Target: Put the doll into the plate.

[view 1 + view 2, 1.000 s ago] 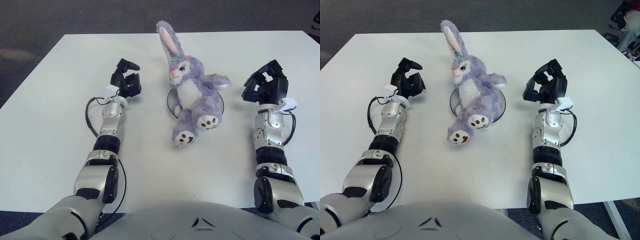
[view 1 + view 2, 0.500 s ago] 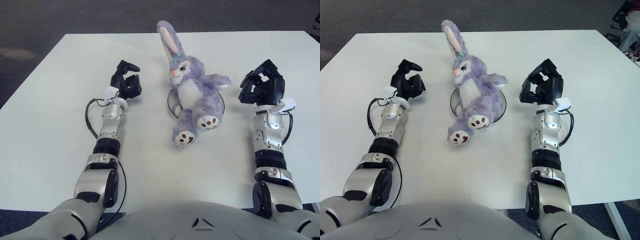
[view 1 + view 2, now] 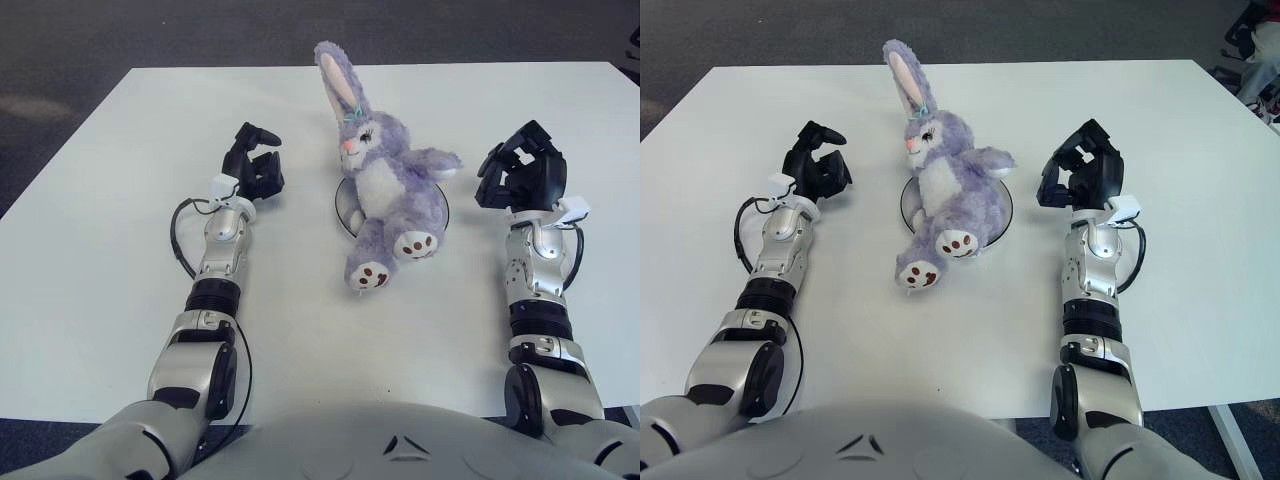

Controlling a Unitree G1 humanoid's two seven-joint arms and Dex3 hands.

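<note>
The doll (image 3: 388,185) lies between our two hands, its body over the plate (image 3: 345,205) and its feet hanging past the near rim onto the counter (image 3: 110,250). Our left hand (image 3: 254,166) and right hand (image 3: 521,176) flank it, fingers curled mostly closed, holding nothing. We judge the placing essentially done, with only pulling away left.

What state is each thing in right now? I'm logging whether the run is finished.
doll: lying on its back across the plate, feet hanging past the rim onto the table.
plate: upright, mostly covered by the doll.
left hand: fingers curled mostly closed, holding nothing, left of the doll.
right hand: mostly closed, holding nothing, right of the doll.
</note>
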